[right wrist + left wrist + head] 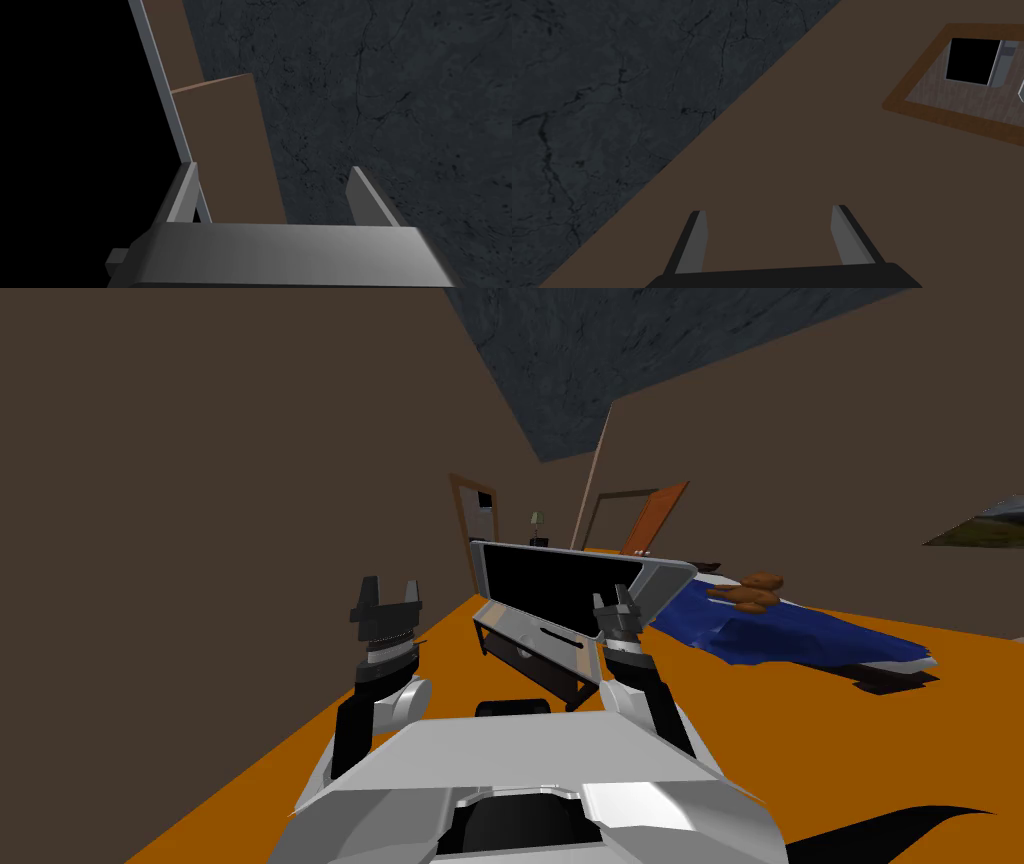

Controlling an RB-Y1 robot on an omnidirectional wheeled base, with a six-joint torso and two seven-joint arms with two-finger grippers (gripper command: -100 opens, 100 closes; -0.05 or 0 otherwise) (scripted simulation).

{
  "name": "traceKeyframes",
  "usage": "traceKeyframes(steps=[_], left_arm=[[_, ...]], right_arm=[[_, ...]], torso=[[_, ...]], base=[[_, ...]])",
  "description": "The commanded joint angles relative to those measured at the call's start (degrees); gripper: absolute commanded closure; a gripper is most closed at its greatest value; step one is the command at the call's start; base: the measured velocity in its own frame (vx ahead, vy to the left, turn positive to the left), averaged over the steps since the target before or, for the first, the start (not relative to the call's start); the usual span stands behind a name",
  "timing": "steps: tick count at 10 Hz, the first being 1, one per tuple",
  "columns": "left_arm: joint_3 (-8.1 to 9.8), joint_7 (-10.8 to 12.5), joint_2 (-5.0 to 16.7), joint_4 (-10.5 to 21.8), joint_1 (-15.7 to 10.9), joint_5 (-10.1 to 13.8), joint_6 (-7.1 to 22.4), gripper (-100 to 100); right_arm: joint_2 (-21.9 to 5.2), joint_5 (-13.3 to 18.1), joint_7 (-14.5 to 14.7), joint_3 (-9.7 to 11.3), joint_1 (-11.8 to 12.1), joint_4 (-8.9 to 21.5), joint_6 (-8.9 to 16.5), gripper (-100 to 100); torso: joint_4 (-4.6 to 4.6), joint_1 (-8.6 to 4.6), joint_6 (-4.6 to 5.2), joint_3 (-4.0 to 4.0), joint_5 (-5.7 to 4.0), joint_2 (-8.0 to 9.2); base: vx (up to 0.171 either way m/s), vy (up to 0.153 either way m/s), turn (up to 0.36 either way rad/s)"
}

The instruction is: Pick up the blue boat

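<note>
- Left gripper [389, 585] [768, 210] is raised beside the brown wall, left of the television [545, 593]; its fingers stand apart, released.
- Right gripper [612, 596] [273, 167] is up too, fingers spread and gripping nothing, just in front of the television's right edge. Its wrist view has the grey bezel [161, 90] beside one finger.
- You face the black screen, which sits on a low stand [530, 650] on the orange floor [250, 768].
- Beyond it, to the right, lies a bed [800, 638] under a blue cover, with a brown teddy bear [750, 588] on top.
- Farthest off are a framed doorway [470, 513], a small lamp [538, 520] and an open orange door [655, 518].
- You cannot tell where the blue boat is.
</note>
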Motion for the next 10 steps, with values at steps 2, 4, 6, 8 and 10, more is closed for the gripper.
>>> traceKeyframes(steps=[2,4,6,8,10], left_arm=[[0.00,0.00,0.00,0.00,-0.01,0.00,0.00,0],[0.00,0.00,0.00,0.00,-0.01,0.00,0.00,0],[0.00,0.00,0.01,0.00,-0.01,0.00,0.00,0],[0.00,0.00,0.01,0.00,-0.01,0.00,0.00,0],[0.00,0.00,0.00,0.00,-0.01,0.00,0.00,0]], right_arm=[[-4.10,2.37,0.27,-0.32,0.10,1.43,0.35,-100],[-7.41,4.86,0.60,-0.55,0.22,3.16,0.63,-100],[-11.15,8.03,1.06,-0.72,0.40,5.60,0.90,-100],[-13.18,9.83,1.34,-0.76,0.51,7.09,1.02,-100],[-17.00,13.68,2.02,-0.74,0.76,10.61,1.18,-100]], torso=[[0.01,-0.12,-0.01,0.04,-0.02,0.08],[0.04,-0.25,-0.01,0.11,-0.06,0.20],[0.05,-0.29,0.00,0.14,-0.06,0.23],[0.05,-0.29,-0.01,0.12,-0.07,0.21],[0.03,-0.21,-0.01,0.08,-0.05,0.14]], base=[[-0.038,-0.045,0.094],[-0.058,-0.056,0.106],[-0.062,-0.067,0.123],[-0.047,-0.057,0.123],[-0.045,-0.043,0.151]])
